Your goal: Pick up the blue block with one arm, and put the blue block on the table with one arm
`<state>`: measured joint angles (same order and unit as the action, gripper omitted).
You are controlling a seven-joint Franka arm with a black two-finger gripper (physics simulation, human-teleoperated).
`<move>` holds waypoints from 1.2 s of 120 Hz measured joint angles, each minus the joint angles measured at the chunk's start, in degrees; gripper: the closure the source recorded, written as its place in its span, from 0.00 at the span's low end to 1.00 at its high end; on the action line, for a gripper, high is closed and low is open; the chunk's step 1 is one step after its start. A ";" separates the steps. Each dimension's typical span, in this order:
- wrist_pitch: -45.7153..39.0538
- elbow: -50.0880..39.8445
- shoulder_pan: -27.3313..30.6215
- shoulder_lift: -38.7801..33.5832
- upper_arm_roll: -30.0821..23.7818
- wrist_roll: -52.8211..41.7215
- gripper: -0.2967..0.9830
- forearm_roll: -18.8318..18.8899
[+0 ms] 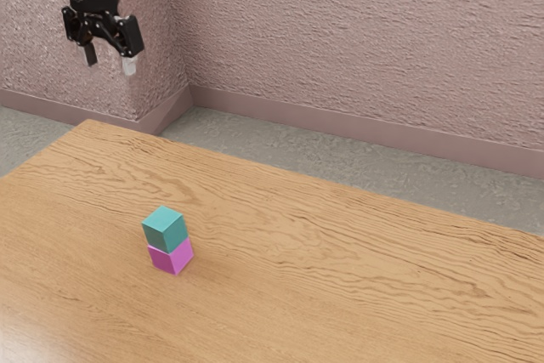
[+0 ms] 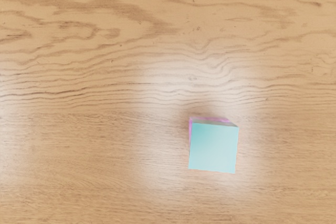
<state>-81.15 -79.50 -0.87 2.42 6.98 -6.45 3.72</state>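
Note:
High in the exterior view's upper left hangs my gripper (image 1: 109, 62), its two fingers apart with nothing between them, so it is open. The blue block (image 1: 165, 229), teal in colour, rests on top of a magenta block (image 1: 172, 256), which stands on the wooden table (image 1: 340, 278). My gripper is well above the two blocks and apart from them. From above, in the wrist view, the blue block (image 2: 213, 148) covers most of the magenta block (image 2: 210, 119), whose edge peeks out along two sides.
The table's far edge (image 1: 297, 176) runs across the exterior view, with grey floor (image 1: 340, 157) and a rough pinkish wall (image 1: 357, 40) beyond it. Bare wood surrounds the stack.

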 joint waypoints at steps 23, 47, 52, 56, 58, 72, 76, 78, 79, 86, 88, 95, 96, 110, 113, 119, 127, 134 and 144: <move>-2.99 -2.25 0.46 -1.24 -0.08 -0.81 0.23 0.11; -11.74 -28.17 -0.37 -12.58 -0.15 -1.39 0.23 0.42; -13.67 -31.48 -0.34 -13.50 -0.13 -1.46 0.23 0.76; -15.44 -33.97 -0.34 -13.95 -0.13 -1.47 0.23 0.95; -16.27 -34.88 -0.33 -14.09 -0.14 -1.45 0.23 1.02; -23.06 -41.02 -0.41 -14.42 -0.20 -1.29 0.23 1.04; -25.56 -42.92 -0.42 -14.45 -0.20 -1.25 0.23 0.81; -26.76 -43.77 -0.43 -14.47 -0.20 -1.23 0.23 0.62; -27.34 -44.13 -0.43 -14.47 -0.20 -1.22 0.23 0.53; -30.85 -45.60 -0.47 -14.53 -0.21 -1.15 0.23 -0.24; -31.75 -45.86 -0.49 -14.53 -0.21 -1.13 0.23 -0.48; -34.74 -47.36 -0.52 -14.53 -0.21 -1.06 0.23 -1.10; -35.16 -47.61 -0.52 -14.53 -0.21 -1.05 0.23 -1.17; -40.35 -50.49 -0.53 -14.09 -0.21 -0.94 0.23 -1.86; -41.21 -50.87 -0.53 -13.98 -0.21 -0.92 0.23 -1.94; -42.63 -51.60 -0.53 -13.40 -0.21 -0.88 0.23 -2.07; -44.13 -52.54 -0.53 -12.49 -0.21 -0.84 0.23 -2.17; -45.14 -52.98 -0.57 -11.60 -0.23 -0.81 0.23 -2.24; -46.17 -53.18 -0.61 -10.51 -0.26 -0.79 0.23 -2.79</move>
<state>-127.32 -132.68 -1.48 -8.10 6.72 -7.24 0.92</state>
